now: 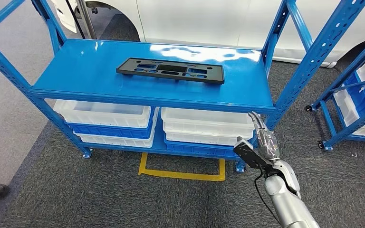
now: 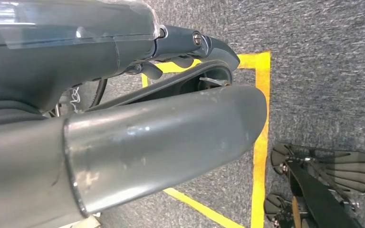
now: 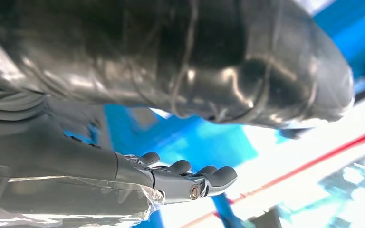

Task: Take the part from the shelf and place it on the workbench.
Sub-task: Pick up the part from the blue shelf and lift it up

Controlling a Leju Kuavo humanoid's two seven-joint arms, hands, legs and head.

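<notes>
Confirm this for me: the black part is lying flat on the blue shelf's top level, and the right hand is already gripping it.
Not quite. In the head view the black part does lie flat on the blue shelf's top level, but the right hand is not gripping it: it is raised in front of the shelf's front edge, well apart from the part, holding nothing, its fingers extended.

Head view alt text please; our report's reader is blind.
A flat black part lies on a blue shelf, with white bins below. The robot's right hand, holding nothing, is raised before the shelf's front edge.
</notes>
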